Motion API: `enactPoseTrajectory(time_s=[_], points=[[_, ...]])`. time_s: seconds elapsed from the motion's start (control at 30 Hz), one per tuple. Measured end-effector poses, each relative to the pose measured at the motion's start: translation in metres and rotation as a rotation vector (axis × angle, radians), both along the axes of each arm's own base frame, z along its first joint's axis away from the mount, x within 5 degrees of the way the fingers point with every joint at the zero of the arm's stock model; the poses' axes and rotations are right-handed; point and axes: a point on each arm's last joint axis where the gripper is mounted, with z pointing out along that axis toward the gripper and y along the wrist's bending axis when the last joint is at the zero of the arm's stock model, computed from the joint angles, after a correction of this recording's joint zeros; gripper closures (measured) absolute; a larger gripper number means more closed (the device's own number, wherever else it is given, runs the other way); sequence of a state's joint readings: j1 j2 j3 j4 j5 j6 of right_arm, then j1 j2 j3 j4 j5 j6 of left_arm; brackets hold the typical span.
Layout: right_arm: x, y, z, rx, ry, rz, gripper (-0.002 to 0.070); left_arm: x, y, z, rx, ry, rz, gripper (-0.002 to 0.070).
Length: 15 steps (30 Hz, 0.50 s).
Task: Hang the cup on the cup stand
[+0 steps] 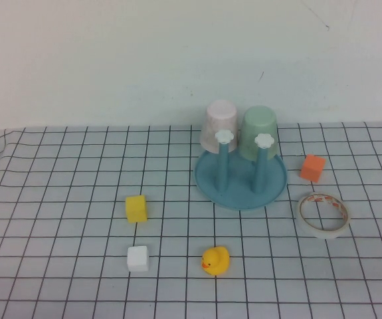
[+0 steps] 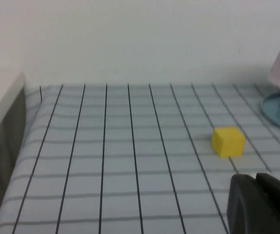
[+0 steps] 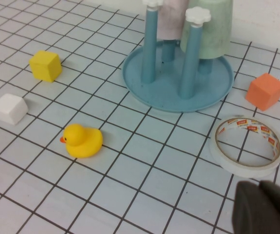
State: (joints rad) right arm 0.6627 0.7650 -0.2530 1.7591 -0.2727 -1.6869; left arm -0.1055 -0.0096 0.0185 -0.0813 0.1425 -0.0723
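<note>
While the left gripper (image 2: 261, 204) is well above the table, jaws unreadable, the cup (image 1: 260, 133) already hangs inverted on the cup stand (image 1: 240, 174), centre-right. Right gripper (image 3: 266, 209), lower right, jaws unreadable; careless swings could topple it.

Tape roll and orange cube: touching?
Apart. The high view shows bare grid cloth between the tape roll and the orange cube; the right wrist view shows the same gap.

The cup (image 1: 258, 130) and pink cup (image 1: 220, 125) hide their rear pegs on the cup stand (image 1: 274, 187). Each end effector, left (image 2: 261, 204) and right (image 3: 266, 208), appears only as a dark shape cut off at its wrist view's edge.
</note>
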Motion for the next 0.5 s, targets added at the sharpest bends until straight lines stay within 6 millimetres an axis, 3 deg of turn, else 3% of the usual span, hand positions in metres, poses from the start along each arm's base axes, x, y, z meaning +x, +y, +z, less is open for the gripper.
enactPoseTrajectory(time_s=[0.2, 0.5], points=[[0.0, 0.0, 0.0, 0.0, 0.0, 0.0, 0.0678, -0.003, -0.001, -0.014, 0.104, 0.146, -0.03, 0.0675], [0.0, 0.0, 0.0, 0.0, 0.0, 0.0, 0.0678, -0.003, -0.001, -0.015, 0.153, 0.147, -0.031, 0.0675]])
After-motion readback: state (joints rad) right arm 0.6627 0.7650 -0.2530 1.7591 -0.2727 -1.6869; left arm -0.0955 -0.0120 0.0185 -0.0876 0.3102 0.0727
